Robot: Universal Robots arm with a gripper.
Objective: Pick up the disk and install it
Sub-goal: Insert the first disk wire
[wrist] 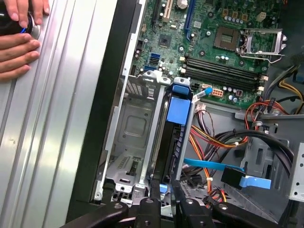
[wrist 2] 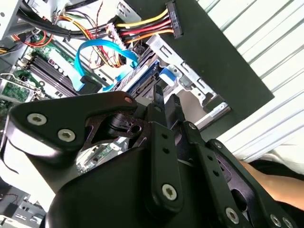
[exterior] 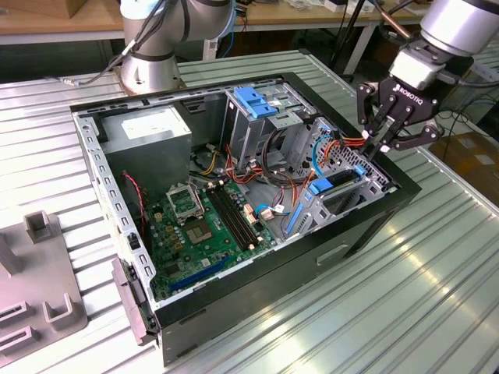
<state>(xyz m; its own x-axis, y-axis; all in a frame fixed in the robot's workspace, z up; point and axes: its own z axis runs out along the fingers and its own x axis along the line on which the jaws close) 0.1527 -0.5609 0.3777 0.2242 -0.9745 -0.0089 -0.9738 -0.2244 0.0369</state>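
So the gripper [wrist: 165, 192] has its jaws pulled in to a narrow gap. In both wrist views they sit above the near end of the disk [wrist: 172, 142]. We'd call that clear of the disk, which sits in the cage below the fingertips.

The disk stands on edge, slid down into the metal drive cage [wrist: 135, 128] at the front corner of the computer case [exterior: 257, 284]. Its blue rail tab [wrist: 180, 110] pokes out at the far end, toward the motherboard [wrist: 213, 42]. On-edge makes sense to us, because the rails have to ride the cage's guides and that's the only way it fits. The gripper stays up above the cage walls and not jammed between them.

In the exterior view the gripper [exterior: 374, 146] comes in over the case's corner on the exterior view's right, angled down into the bay. A blue SATA cable [wrist: 209, 165] and a bundle of power wires [wrist 2: 142, 26] hang loose just beside the cage, not plugged into the disk as far as we can tell.

Off to the side, a person's hands [wrist: 16, 52] rest on the slatted metal table [exterior: 437, 296], well apart from the case.
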